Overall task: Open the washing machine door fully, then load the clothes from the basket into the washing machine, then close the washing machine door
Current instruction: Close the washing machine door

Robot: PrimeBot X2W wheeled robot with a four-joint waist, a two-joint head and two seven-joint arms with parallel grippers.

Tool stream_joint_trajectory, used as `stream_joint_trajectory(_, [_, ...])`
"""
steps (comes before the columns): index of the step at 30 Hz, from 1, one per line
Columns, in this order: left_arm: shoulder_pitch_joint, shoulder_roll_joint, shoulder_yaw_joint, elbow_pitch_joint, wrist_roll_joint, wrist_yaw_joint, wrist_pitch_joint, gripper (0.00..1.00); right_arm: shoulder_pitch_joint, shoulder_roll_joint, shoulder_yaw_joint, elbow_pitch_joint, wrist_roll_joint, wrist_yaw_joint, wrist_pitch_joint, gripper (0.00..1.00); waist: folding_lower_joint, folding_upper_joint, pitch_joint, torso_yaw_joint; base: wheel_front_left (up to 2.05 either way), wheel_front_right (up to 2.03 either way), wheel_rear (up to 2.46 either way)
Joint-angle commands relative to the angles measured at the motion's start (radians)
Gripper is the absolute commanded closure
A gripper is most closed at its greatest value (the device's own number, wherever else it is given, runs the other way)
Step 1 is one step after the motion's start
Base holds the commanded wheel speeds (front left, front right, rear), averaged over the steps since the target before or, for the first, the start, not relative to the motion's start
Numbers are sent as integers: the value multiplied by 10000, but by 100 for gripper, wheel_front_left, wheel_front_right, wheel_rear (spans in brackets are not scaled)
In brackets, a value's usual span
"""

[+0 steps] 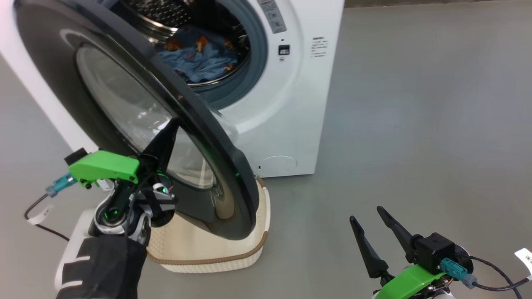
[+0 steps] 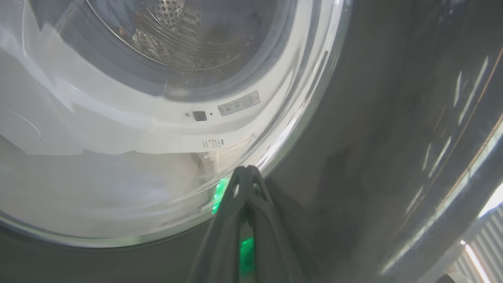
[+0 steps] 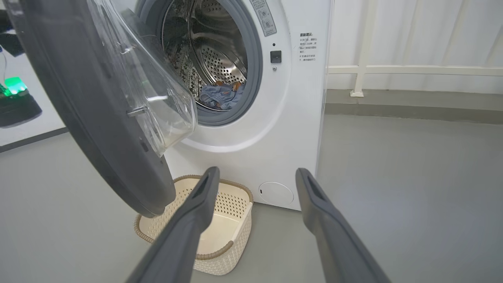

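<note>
The washing machine [image 1: 291, 108] [image 3: 298, 129] stands with its round black-rimmed door [image 1: 124, 104] [image 3: 78, 102] swung partly out. Light blue clothes [image 1: 199, 58] [image 3: 222, 96] with orange-brown prints lie in the steel drum. My left gripper [image 1: 170, 126] [image 2: 245, 169] is shut, its tips against the outer face of the door at the edge of the glass bowl. The cream basket [image 1: 208, 249] [image 3: 220, 228] sits on the floor under the door, and no cloth shows in the part of it that I see. My right gripper [image 1: 365, 214] [image 3: 255, 173] hangs open at lower right, apart from everything.
Grey floor [image 1: 415, 124] stretches to the right of the machine. A white wall with a low rail [image 3: 412, 70] runs behind it. A green-lit device [image 3: 13, 86] shows at the far left of the right wrist view.
</note>
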Motion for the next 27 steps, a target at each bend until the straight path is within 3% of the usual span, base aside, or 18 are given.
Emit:
stream_joint_trajectory(1, [-622, 128, 140, -189, -61, -97, -88, 100, -199, -54, 284, -215, 44, 16, -49, 0, 0, 0, -42, -265, 0, 0, 0])
stream_joint_trajectory(18, [-1940, 128, -894, 1473, 36, -100, -1845, 100, -195, -114, 341, -173, 60, 16, -49, 0, 0, 0, -85, -795, 0, 0, 0])
stream_joint_trajectory(27, [-1896, 128, -1277, 1562, -86, -101, -2280, 100, -209, -78, 305, -196, 70, 16, -49, 0, 0, 0, -128, -868, 0, 0, 0])
